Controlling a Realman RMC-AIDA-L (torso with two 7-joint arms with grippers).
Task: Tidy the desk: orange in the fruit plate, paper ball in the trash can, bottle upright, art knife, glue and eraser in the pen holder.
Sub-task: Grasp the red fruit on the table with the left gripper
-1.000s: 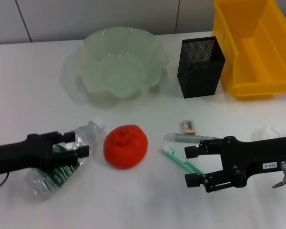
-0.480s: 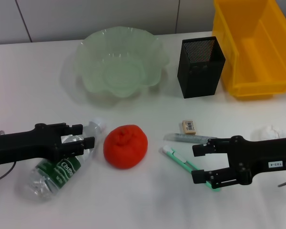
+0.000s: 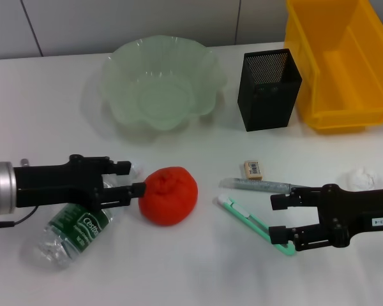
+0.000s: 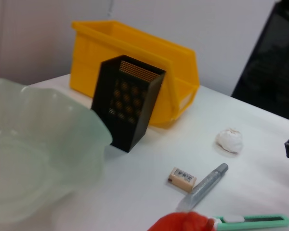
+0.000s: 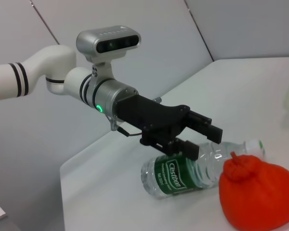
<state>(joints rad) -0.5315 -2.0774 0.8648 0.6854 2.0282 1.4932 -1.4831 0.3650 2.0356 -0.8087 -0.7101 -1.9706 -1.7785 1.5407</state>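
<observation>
Left tool (image 3: 131, 180), jaws wide, hovers over the lying bottle (image 3: 73, 226), tips beside the orange (image 3: 168, 195), presumably lining up a grasp. Right tool (image 3: 277, 217), jaws wide, hovers over one end of the green art knife (image 3: 252, 223) on the table (image 3: 198, 274).

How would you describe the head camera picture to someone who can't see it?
The open left gripper reaches toward an orange above a lying bottle, while the open right gripper hovers above one end of a green art knife. Behind stand a fruit plate, pen holder and yellow bin.
</observation>
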